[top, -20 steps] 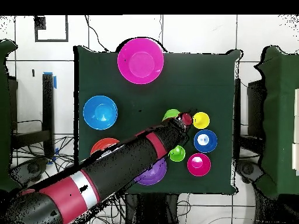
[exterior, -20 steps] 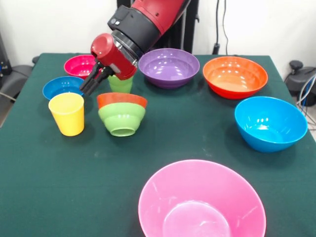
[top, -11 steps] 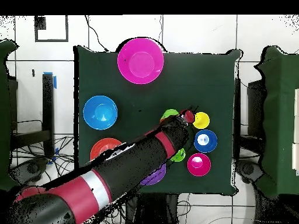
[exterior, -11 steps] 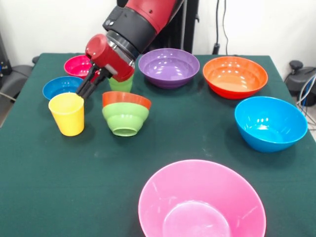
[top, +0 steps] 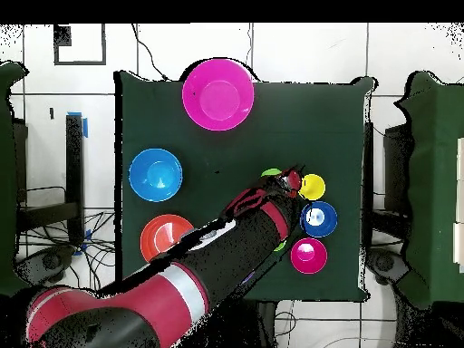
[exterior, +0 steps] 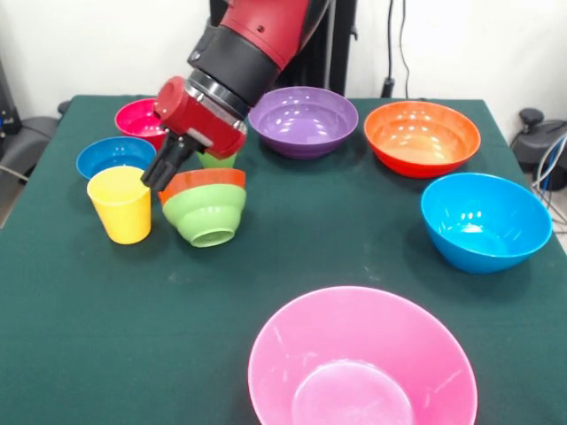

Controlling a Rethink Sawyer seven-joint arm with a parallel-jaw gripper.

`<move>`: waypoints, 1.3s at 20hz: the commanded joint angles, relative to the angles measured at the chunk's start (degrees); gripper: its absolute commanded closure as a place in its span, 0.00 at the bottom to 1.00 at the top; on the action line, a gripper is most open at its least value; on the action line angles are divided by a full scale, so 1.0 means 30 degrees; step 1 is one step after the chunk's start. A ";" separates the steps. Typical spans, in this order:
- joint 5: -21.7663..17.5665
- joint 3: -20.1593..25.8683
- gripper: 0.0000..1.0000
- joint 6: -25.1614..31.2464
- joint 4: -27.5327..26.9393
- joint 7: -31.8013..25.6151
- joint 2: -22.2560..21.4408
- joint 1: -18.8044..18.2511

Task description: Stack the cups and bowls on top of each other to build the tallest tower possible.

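Note:
My gripper [exterior: 156, 177] hangs low between the yellow cup [exterior: 121, 205] and a small pile: an orange-red bowl [exterior: 202, 181] nested in a light-green bowl [exterior: 208, 217]. The gripper touches the pile's left rim, and the pile leans with its base turned toward the front. The light-green cup [exterior: 215, 160] stands just behind, mostly hidden by the wrist. Small magenta-red [exterior: 137, 115] and dark blue [exterior: 111, 155] bowls sit at the back left. In the overhead view the gripper [top: 292, 178] is beside the yellow cup [top: 313, 187].
Large bowls stand apart on the green table [exterior: 354, 248]: purple [exterior: 303, 119] and orange [exterior: 422, 137] at the back, light blue [exterior: 485, 221] at the right, pink [exterior: 361, 363] at the front edge. The arm [top: 227, 254] covers the purple bowl from overhead.
The gripper sank slightly between the yellow cup and the pile. The green and orange-red pile shifted left and tipped.

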 commanded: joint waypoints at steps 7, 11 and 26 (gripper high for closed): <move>0.0261 0.4247 1.00 0.4977 0.0597 0.1535 -0.0862 0.1172; 0.0110 0.3978 1.00 0.5534 0.0549 0.1435 -0.0758 0.1523; -0.1297 0.4225 1.00 0.6572 0.1505 -0.0019 -0.1988 0.1505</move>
